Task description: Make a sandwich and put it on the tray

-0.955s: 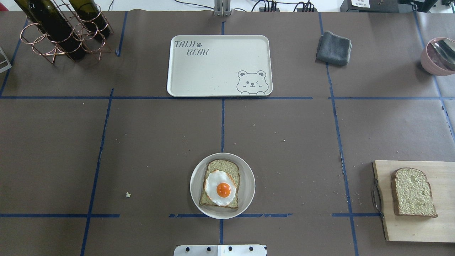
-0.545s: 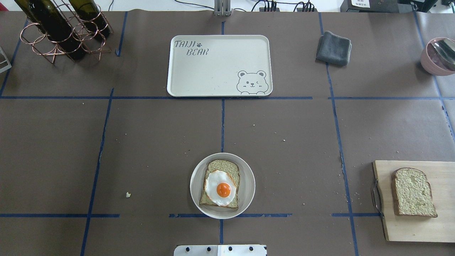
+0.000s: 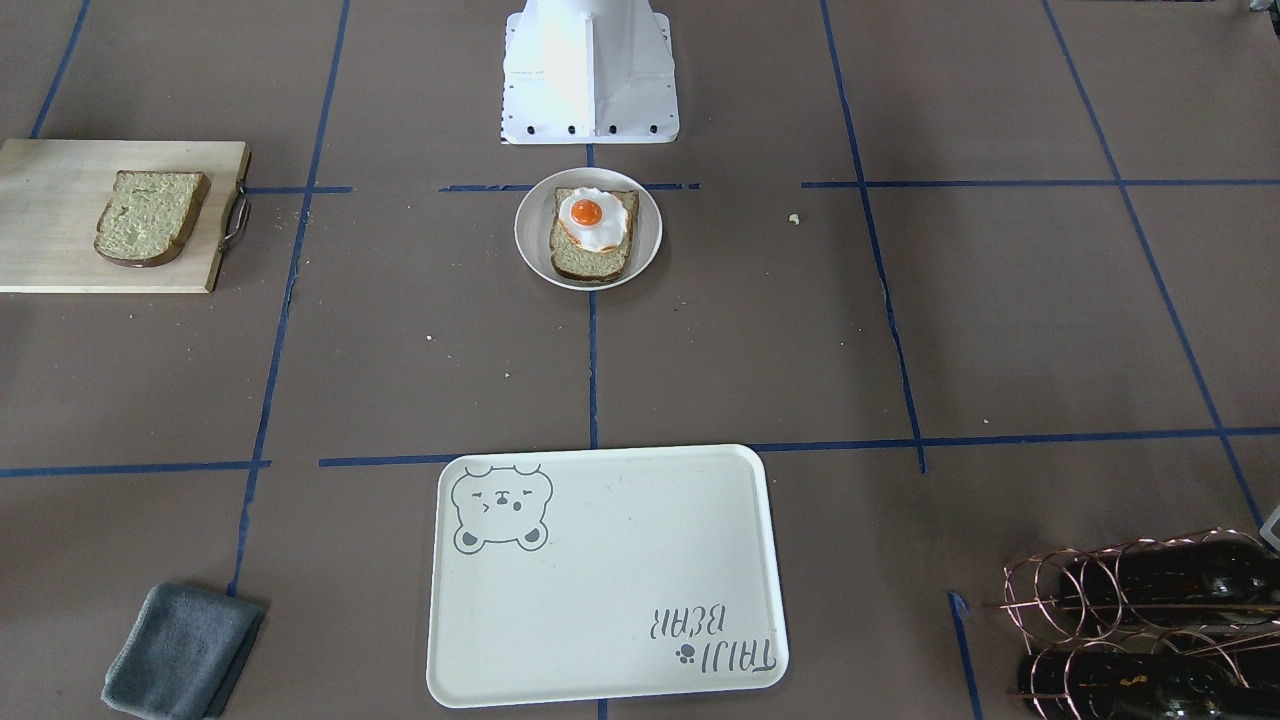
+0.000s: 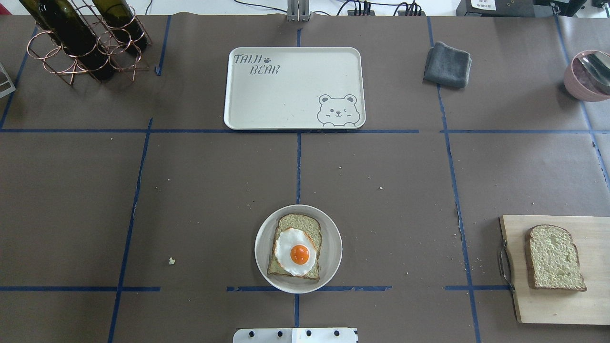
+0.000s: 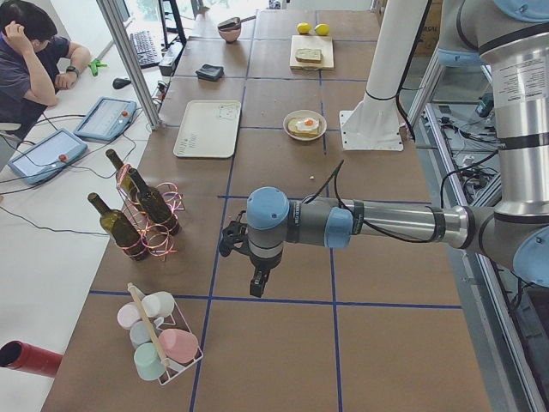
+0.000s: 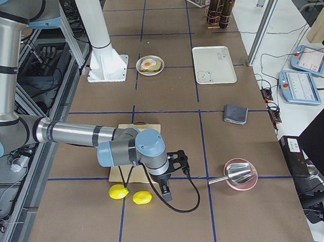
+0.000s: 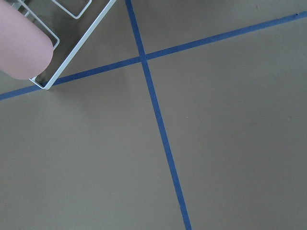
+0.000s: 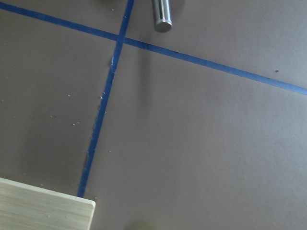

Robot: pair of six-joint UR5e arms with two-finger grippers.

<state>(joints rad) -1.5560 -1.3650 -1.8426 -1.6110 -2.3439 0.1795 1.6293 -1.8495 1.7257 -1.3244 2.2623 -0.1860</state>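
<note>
The overhead exterior view looks forward and down on the tabletop (image 4: pixel 214 190) from behind the robot base (image 4: pixel 295 335). The front-facing view looks steeply down from the opposite side; both share the tray (image 4: pixel 294 88) and the round plate (image 4: pixel 260 248), reversed end for end. The two side views look along the tabletop from its ends, high and wide. Both wrist views sit close above blue tape lines (image 7: pixel 158 120).

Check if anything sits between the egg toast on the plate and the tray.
Nothing visible. Between the plate and the tray there is only bare table with a blue tape line. The tray holds nothing.
</note>
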